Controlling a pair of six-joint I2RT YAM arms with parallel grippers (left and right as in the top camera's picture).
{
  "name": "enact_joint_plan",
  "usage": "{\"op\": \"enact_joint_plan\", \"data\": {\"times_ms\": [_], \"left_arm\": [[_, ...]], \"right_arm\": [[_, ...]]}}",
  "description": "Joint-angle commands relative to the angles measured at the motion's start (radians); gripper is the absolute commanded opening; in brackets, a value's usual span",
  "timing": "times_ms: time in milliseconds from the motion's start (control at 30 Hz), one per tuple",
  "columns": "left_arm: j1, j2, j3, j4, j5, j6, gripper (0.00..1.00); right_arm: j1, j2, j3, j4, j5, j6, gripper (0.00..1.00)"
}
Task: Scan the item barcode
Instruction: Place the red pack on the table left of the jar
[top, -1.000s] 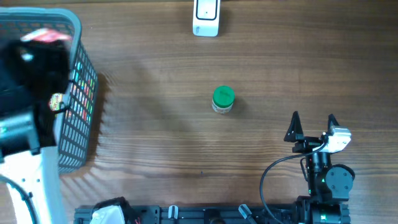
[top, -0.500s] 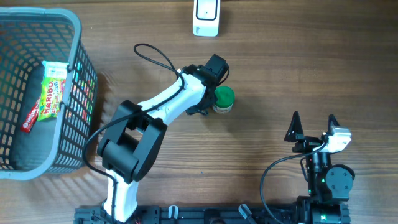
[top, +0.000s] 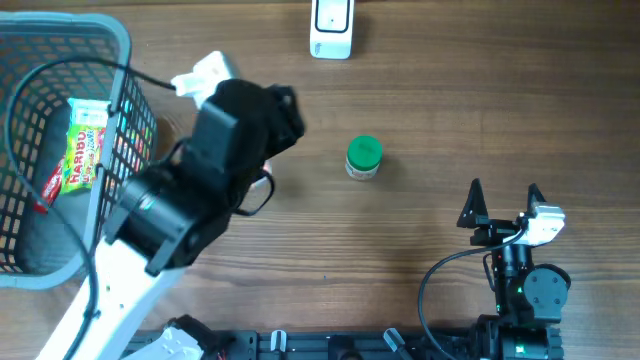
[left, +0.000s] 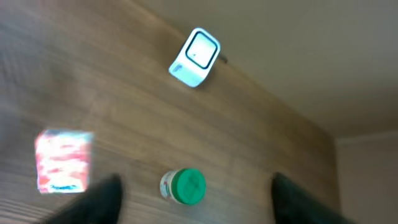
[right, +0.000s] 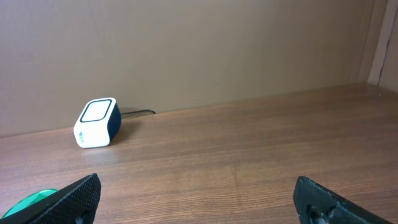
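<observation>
Standing upright on the wooden table (top: 450, 90), the green-lidded jar (top: 362, 158) shows you its lid and part of its side from overhead. Its long axis therefore runs straight up, and any barcode must sit on the side wall, which you cannot read from here. The barcode scanner (top: 331, 25) lies beyond the jar at the far edge, a little to the left and well apart from it.

Your left gripper (left: 196, 179) is the nearer one. The left arm hangs above the table just left of the jar. From its wrist camera the jar sits ahead and below, centred between two fingers that stand wide apart with nothing in them. That view is smeared, so the fingertips are probably, not certainly, clear of the lid.

Your right gripper (top: 504, 200) rests near the front edge to the jar's right, farther off, spread wide and empty. Reckon on the left arm for the pickup, coming down over the lid and closing across the jar's width.
</observation>
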Motion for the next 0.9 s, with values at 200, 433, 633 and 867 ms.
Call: {"op": "enact_joint_plan", "data": {"times_ms": [200, 433, 633, 867], "left_arm": [[0.003, 0.277, -0.005, -0.02, 0.137, 0.014, 0.18], [0.003, 0.274, -0.004, -0.03, 0.158, 0.092, 1.0], [0.164, 0.084, 0.193, -0.039, 0.158, 0.321, 1.0], [0.666, -0.079, 0.262, -0.175, -0.091, 0.16, 1.0]], "right_arm": [[0.003, -0.006, -0.001, 0.003, 0.005, -0.011, 1.0], [0.003, -0.006, -0.001, 0.003, 0.005, -0.011, 1.0], [0.003, -0.006, -0.001, 0.003, 0.005, -0.011, 1.0], [0.003, -0.006, -0.001, 0.003, 0.005, -0.011, 1.0]]}}
